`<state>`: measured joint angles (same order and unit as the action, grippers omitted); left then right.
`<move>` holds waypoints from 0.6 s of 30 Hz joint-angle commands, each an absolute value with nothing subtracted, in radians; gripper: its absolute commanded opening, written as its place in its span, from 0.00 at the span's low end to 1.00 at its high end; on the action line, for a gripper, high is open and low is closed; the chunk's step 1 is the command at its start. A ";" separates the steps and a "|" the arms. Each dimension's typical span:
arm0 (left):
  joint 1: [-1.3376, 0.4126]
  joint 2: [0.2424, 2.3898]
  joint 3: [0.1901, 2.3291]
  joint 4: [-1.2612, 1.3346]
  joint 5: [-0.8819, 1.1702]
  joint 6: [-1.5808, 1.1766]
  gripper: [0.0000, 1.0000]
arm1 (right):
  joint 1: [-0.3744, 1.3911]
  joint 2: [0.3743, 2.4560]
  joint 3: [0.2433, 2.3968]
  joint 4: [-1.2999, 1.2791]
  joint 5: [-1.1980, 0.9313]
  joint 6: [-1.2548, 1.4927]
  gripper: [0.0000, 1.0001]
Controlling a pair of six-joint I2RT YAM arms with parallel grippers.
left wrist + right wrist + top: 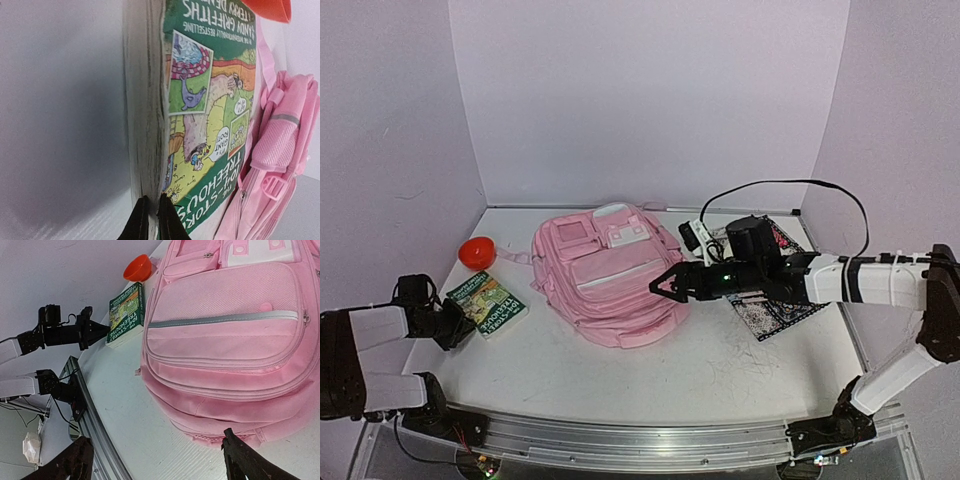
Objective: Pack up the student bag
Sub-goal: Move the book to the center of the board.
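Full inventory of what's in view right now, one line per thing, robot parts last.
student bag: 1, pink, lying flat mid-table
book: 1, green cover, left of the bag
bowl: 1, orange-red, behind the book
patterned flat item: 1, black, white and pink, right of the bag
small device: 1, white and black, by the bag's top right
cable: 1, black, arcing rightward from the device
table: 1, white
left gripper: 1, black, nearly closed at the book's edge; grip unclear
right gripper: 1, black, open, at the bag's right side
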<state>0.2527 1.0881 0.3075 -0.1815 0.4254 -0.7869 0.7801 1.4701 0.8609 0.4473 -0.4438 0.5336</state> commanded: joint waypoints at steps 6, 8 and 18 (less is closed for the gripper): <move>0.053 0.922 0.215 -0.241 0.481 -1.017 0.00 | 0.851 1.550 0.972 0.531 -0.479 0.588 0.89; 0.033 0.870 0.202 -0.241 0.488 -1.076 0.00 | 0.864 1.568 0.967 0.563 -0.477 0.630 0.89; -0.174 0.725 0.161 -0.242 0.435 -1.270 0.00 | 0.960 1.672 0.950 0.710 -0.477 0.771 0.88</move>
